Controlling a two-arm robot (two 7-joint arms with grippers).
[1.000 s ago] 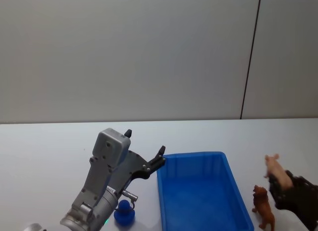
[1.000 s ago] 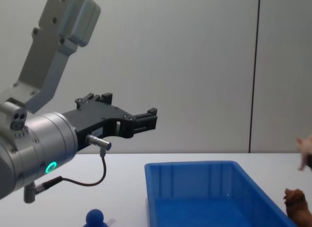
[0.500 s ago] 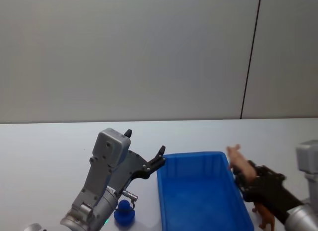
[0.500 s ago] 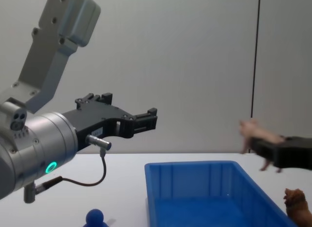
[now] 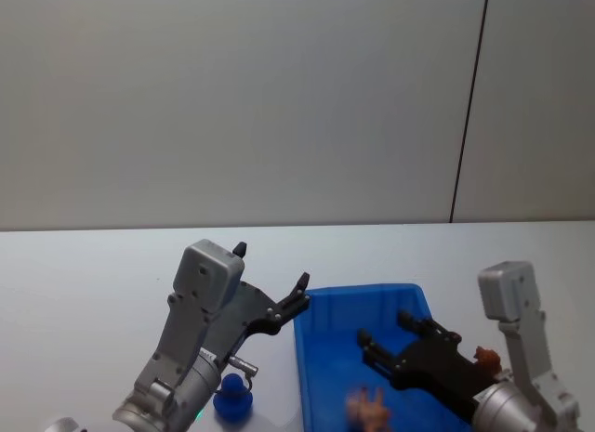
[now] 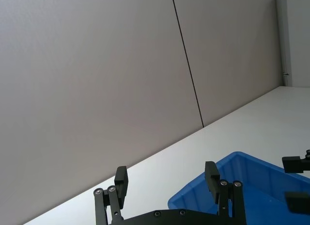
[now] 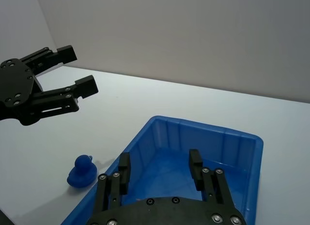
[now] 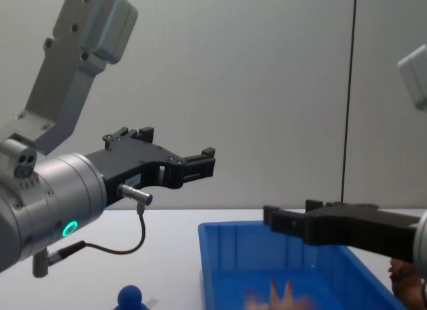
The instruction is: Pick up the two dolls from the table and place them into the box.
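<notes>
1. While the right gripper (image 5: 383, 328) hangs over the box (image 5: 367, 291) with its fingers spread and nothing between them, a blurred pink toy (image 5: 367, 409) shows just beneath it inside the box, apart from the fingers.
2. The brown doll (image 5: 485, 360) stands on the table (image 5: 84, 274) just outside the box's right wall. It is close behind the right arm and partly hidden by it.
3. The blue doll (image 5: 232, 398) sits on the table just left of the box, below the left arm's wrist.
4. The left gripper (image 5: 271, 267) is held in the air above the table, near the box's far left corner. Its fingers are parted and grasp nothing, and the blue doll lies lower and well apart from them.
5. The right wrist view shows the blue doll upright beside the box's outer wall, not touching it.
6. By count there are three toys, one pink, one brown and one blue. There is one box, and there are two grippers.
</notes>
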